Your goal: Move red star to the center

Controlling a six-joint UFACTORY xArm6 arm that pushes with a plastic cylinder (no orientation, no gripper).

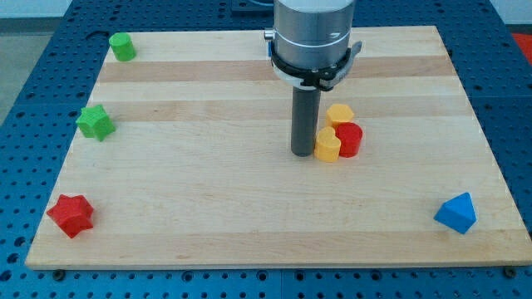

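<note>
The red star (71, 215) lies near the wooden board's bottom left corner. My tip (302, 153) rests on the board near its middle, far to the right of the red star. The tip stands just left of a cluster of three blocks: a yellow block (327, 145) touching or almost touching it, a red cylinder (348, 139) to that block's right, and another yellow block (339, 115) behind them.
A green star (96, 122) lies at the board's left edge. A green block (123, 46) sits at the top left corner. A blue triangular block (456, 213) lies near the bottom right corner. The wooden board (208, 183) sits on a blue perforated table.
</note>
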